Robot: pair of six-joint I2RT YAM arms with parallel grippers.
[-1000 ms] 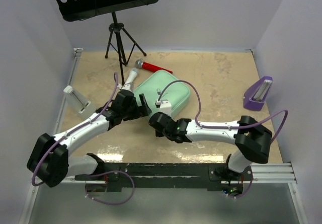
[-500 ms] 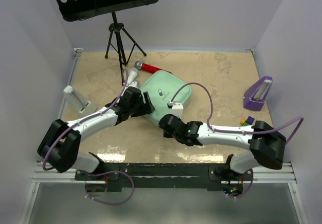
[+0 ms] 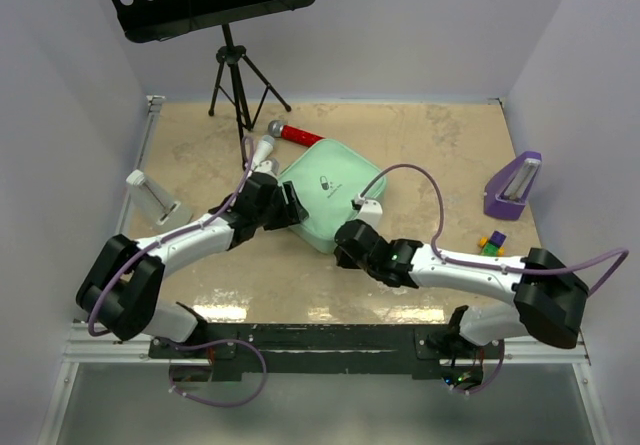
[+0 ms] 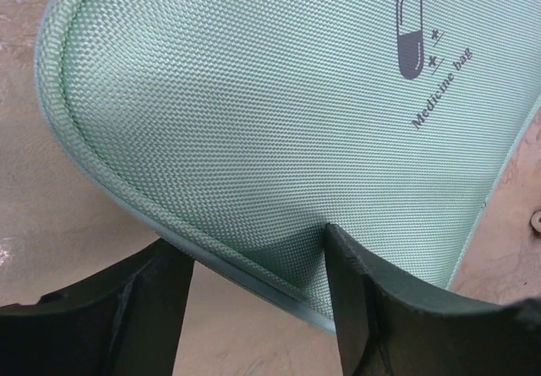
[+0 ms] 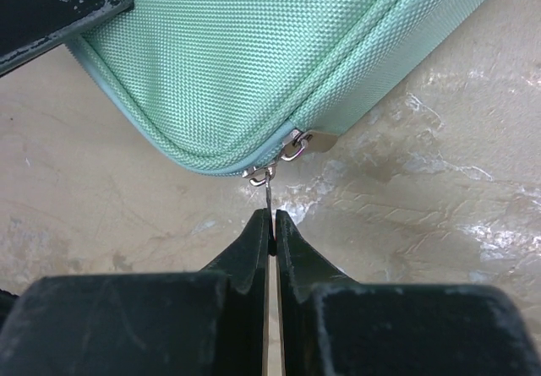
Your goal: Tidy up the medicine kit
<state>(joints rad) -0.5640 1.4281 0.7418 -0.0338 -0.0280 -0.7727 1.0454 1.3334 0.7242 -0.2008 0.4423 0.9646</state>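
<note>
The medicine kit (image 3: 335, 187) is a mint-green woven zip pouch with a dark capsule mark (image 4: 410, 31), lying flat on the table's middle. My left gripper (image 3: 287, 208) straddles its left edge: in the left wrist view one finger (image 4: 372, 291) dents the top fabric and the other (image 4: 144, 296) sits against the piping. My right gripper (image 3: 345, 240) is at the kit's near corner. Its fingers (image 5: 254, 241) are pressed together on the thin metal zipper pull (image 5: 269, 192), which hangs from the slider at that corner.
A black music stand (image 3: 232, 75) stands at the back left. A red microphone (image 3: 297, 133) and a silver one (image 3: 262, 150) lie just behind the kit. A white holder (image 3: 150, 195) is at the left, a purple stand (image 3: 513, 185) at the right, small coloured blocks (image 3: 490, 242) near it.
The right arm has swung out to the right, uncovering the coloured blocks. The kit has turned and shifted slightly to the right. My left gripper has closed in on the kit's left edge.
</note>
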